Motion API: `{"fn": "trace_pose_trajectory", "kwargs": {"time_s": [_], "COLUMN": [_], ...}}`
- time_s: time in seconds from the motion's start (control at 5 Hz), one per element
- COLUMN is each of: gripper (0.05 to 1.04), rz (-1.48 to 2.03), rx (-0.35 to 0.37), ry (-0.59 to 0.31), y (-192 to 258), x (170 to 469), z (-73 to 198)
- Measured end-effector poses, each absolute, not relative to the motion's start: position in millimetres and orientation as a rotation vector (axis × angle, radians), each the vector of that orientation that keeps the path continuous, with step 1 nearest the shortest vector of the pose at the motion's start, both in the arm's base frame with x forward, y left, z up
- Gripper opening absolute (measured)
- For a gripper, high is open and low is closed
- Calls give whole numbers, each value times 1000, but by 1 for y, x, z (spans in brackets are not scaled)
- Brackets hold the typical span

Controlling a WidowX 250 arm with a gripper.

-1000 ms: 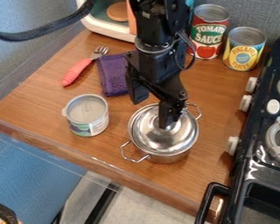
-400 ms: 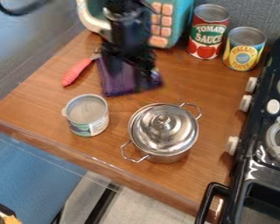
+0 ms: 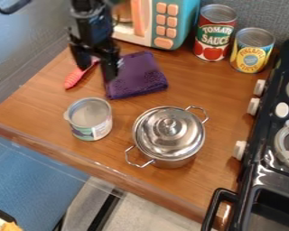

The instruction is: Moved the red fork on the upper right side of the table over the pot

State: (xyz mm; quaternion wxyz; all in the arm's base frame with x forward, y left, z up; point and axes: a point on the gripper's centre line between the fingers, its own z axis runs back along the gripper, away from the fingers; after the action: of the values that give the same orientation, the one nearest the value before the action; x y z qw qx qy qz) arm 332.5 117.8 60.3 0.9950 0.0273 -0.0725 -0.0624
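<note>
The hand (image 3: 97, 71) has swung away from above the pot (image 3: 177, 162), across the folded purple cloth (image 3: 135, 76), and is now up and to the left of the pot in the camera view, over the red fork (image 3: 76, 77). The pot has kept its place, and so has the fork, as far as its handle shows.

The hand is open, its two fingers spread apart, with no grip on the fork that I can see. The fork lies on the worktop (image 3: 183, 92), up and to the left of the pot, just left of the cloth; the task sentence puts it at the upper right, but that is not where it shows. Its head is hidden behind the hand.

I'd expect the fork to be light and fairly stiff, with a chunky handle that looks like plastic, smooth enough to slip if pinched off-centre. It shouldn't be fragile. Best hold is across the thick of the handle, near the balance point, fingers on either long side. Pinched at the far end, it would likely droop or swivel.

The next step, I judge, is to lower and close on it, then lift well clear of the pot. The pot's lid (image 3: 159, 142) is on, so a fork let go there could slide off the domed metal.
</note>
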Motion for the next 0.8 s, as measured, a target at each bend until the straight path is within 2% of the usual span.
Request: {"fn": "trace_pose_trajectory", "kwargs": {"time_s": [0.2,0.4,0.8], "gripper": [1001,1001,1000], "rz": [-98,-77,-29], "rx": [102,151,169], "ry": [-133,-134,-130], "y": [141,156,172], "x": [336,339,341], "z": [41,34,33]}}
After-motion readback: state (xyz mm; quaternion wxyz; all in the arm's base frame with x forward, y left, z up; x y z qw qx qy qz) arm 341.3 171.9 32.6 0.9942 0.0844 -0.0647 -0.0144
